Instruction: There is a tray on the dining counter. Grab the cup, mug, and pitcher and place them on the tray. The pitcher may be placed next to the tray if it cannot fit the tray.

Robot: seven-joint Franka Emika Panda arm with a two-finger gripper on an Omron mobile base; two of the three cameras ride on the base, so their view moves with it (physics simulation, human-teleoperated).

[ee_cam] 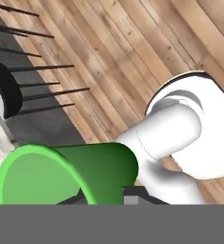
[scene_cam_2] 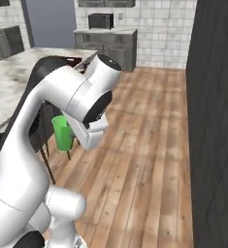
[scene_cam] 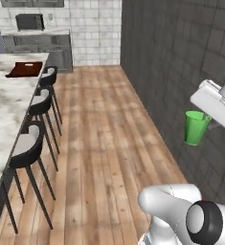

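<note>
**Green cup held above the floor**

Clamped on the cup's [ee_cam: 66, 174] rim, the gripper [ee_cam: 108, 195] carries it over wooden floorboards. Far ahead to its left, the dining counter [scene_cam: 8, 95] bears the tray [scene_cam: 25, 70].

Arm raised and folded, gripper clamped on the cup

The white arm rises from its base, bends at a dark-jointed elbow and folds back down so that the wrist and hand hang at mid height above the wooden floor, off to the side of the base. The gripper [ee_cam: 108, 198] is closed tight on the cup [scene_cam: 196, 128], with the green tumbler carried clear of any surface. In the hand view the cup lies across the bottom of the frame, its open mouth turned to the left, and one dark fingertip [ee_cam: 135, 195] presses against its wall. In the right base view the forearm leaves the hand in view.
</note>
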